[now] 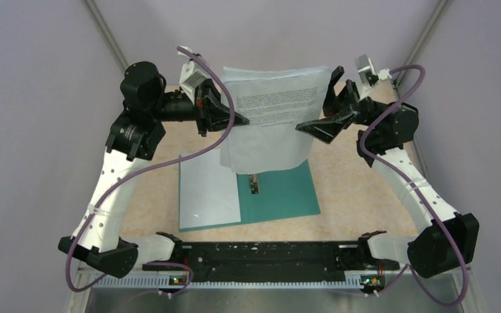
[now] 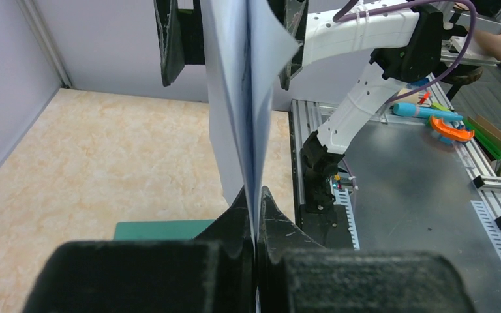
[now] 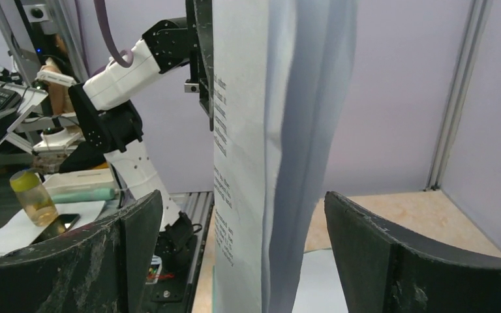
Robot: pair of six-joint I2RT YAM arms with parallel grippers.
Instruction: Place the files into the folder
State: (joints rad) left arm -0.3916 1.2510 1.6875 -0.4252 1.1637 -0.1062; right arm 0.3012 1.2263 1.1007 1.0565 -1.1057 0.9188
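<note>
We hold the files (image 1: 271, 130) hanging over the open folder (image 1: 284, 192), left gripper (image 1: 235, 119) clamped on them, right gripper (image 1: 310, 125) spread wide to catch the opposite edge.

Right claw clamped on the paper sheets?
No, the right claw stands wide open, one finger on each side of the hanging paper sheets.

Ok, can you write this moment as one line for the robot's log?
left gripper: shut on files, held up | right gripper: open around files' other edge | folder: open on table | files not in yet
</note>
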